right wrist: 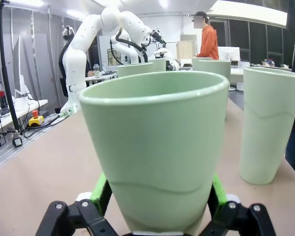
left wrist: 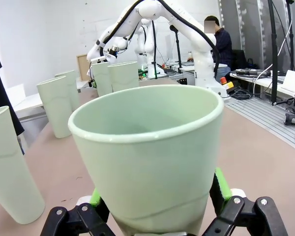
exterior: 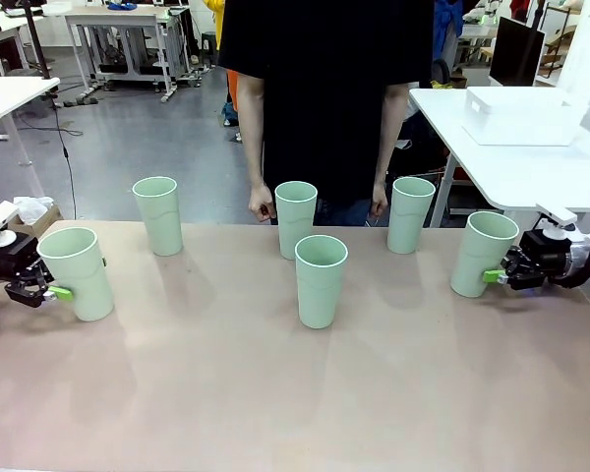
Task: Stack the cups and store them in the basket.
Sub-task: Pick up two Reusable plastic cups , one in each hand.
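The left end effector (exterior: 77, 291) is clamped low on the left cup (exterior: 76, 264), the right end effector (exterior: 479, 276) on the right cup (exterior: 485, 244); both cups lean, at the desk (exterior: 226, 393) ends (four other cups (exterior: 321, 280) stand between). Held so low, a smooth cup could tip or slip. Both cups touch the desk.

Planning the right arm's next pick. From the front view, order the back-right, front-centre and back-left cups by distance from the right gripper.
From the right gripper:
1. back-right cup, far edge, right of middle
2. front-centre cup, mid-table
3. back-left cup, far edge, left
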